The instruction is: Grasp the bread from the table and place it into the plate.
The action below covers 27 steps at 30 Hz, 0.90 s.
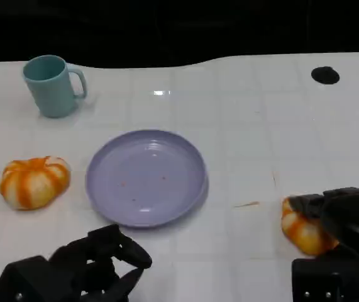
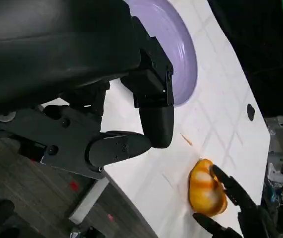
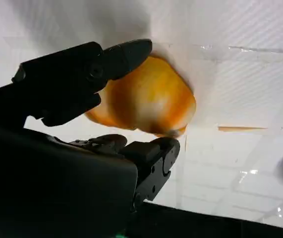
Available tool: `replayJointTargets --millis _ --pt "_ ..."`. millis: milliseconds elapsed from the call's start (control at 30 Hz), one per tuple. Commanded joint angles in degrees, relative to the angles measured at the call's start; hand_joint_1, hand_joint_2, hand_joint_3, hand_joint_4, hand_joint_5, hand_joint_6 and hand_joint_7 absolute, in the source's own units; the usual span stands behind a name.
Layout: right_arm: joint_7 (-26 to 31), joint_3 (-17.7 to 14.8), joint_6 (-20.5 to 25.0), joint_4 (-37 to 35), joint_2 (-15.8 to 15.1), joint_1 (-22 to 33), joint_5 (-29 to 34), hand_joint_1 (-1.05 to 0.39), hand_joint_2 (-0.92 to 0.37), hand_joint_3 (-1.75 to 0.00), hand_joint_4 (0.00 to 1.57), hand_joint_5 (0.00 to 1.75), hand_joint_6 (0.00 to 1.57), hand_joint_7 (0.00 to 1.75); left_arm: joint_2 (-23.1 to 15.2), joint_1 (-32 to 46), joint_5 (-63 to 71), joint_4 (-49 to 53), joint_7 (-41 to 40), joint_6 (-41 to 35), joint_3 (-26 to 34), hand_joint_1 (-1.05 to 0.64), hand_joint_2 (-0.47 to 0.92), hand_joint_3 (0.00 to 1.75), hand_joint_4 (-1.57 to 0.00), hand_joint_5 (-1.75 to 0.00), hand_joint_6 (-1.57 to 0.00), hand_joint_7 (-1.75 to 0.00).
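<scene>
Reaching around the bread roll [image 1: 303,230] at the frame's lower right, the right hand [image 1: 342,217] is holding its fingers [image 3: 126,53] open on opposite sides. The roll is probably light and squashy, favouring a gentle side grip. The left hand [image 1: 97,264] is idling, fingers curled together on nothing.

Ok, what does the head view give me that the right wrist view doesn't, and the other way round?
Head view alone: the teal mug, a second orange bread left of the plate, the whole purple plate, bare of bread, the left hand near the table's front edge, and a black spot on the table.

Right wrist view alone: a close look at the fingers on either side of the bread, which seems to rest on the table.

Both: the right hand around the bread, and an orange sliver beside it.
</scene>
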<state>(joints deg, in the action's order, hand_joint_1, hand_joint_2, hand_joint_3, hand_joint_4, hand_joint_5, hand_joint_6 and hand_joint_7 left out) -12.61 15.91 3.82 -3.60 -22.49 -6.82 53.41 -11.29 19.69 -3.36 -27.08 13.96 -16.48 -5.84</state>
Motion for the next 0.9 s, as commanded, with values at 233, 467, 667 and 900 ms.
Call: replayJointTargets --millis 233,467,667,900 --pt "1.7 2.4 3.1 -9.8 1.9 -6.8 -3.9 -0.46 -0.91 -0.02 0.41 0.12 0.50 0.04 -0.3 0.5 -0.4 -1.1 0.0 -0.7 0.5 -0.30 0.86 0.53 -0.67 -1.75 -0.63 -1.26" --pt "18.0 0.8 -1.2 -16.9 4.2 -9.2 -7.2 -0.24 -0.91 0.00 0.87 0.67 0.96 0.06 -0.2 0.8 -0.6 -1.6 0.0 -0.8 0.5 -0.29 0.86 0.53 -0.67 -1.75 -0.64 -1.26" --pt "28.0 1.4 -8.8 -22.4 2.7 -11.2 -9.0 -0.10 -0.66 -0.64 0.94 1.71 1.28 0.31 0.0 0.7 -0.7 -1.8 -0.1 -1.0 0.4 -0.30 0.86 0.54 -0.67 -1.75 -0.64 -1.26" --pt "32.1 2.0 -11.5 -23.9 2.0 -12.1 -8.7 -0.13 -0.43 -1.07 0.93 1.75 0.82 1.50 0.0 0.5 -0.4 -2.0 -0.2 -1.2 0.3 -0.30 0.85 0.56 -0.68 -1.75 -0.65 -1.28"
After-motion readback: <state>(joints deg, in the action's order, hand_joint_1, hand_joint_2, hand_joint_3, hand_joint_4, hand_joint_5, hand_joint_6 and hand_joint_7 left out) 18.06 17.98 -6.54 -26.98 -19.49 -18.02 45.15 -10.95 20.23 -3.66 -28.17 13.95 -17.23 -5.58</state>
